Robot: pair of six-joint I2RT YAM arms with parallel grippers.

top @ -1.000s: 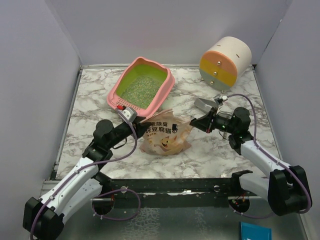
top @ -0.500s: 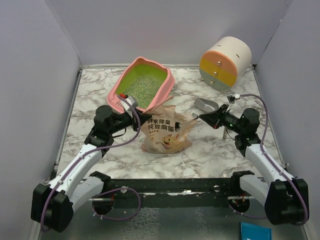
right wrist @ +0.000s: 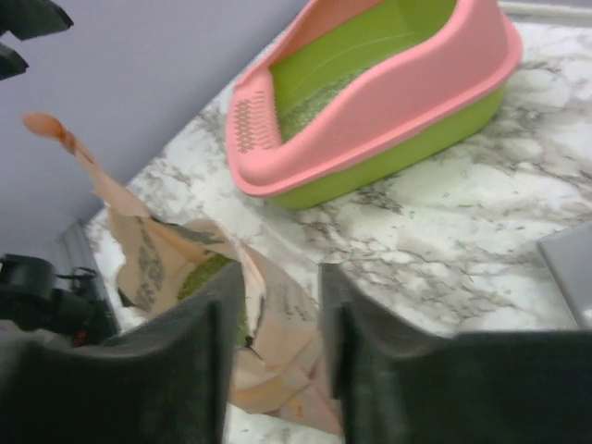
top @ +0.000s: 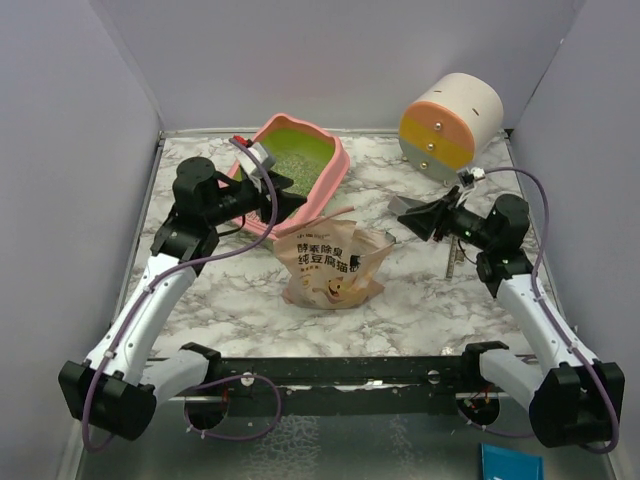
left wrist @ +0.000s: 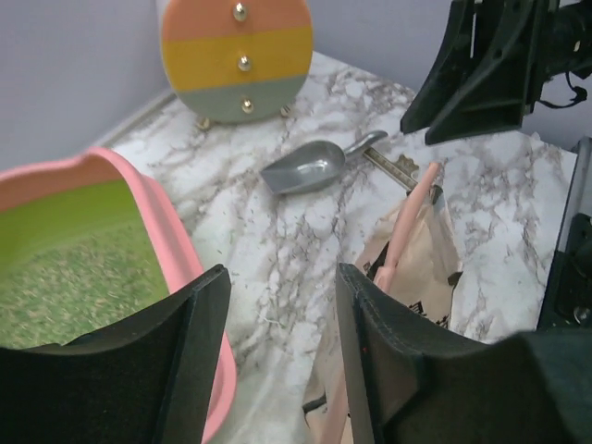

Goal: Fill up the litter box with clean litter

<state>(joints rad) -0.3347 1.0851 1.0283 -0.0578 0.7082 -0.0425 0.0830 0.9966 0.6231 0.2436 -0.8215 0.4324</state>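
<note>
Left gripper (top: 289,200): raised at near rim of litter box (top: 338,165), jaws apart, empty; litter (left wrist: 65,287) just left of jaws. Right gripper (top: 410,224): right of litter box, jaws apart, empty.

White arm links (top: 150,300), black joints (top: 195,185), purple cables (top: 540,192); matte black gripper fingers (left wrist: 199,342).

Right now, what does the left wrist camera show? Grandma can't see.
The open left gripper frames a marble table. A pink litter box holding litter sits left, a grey scoop and striped drawers beyond, a pouch right.
</note>
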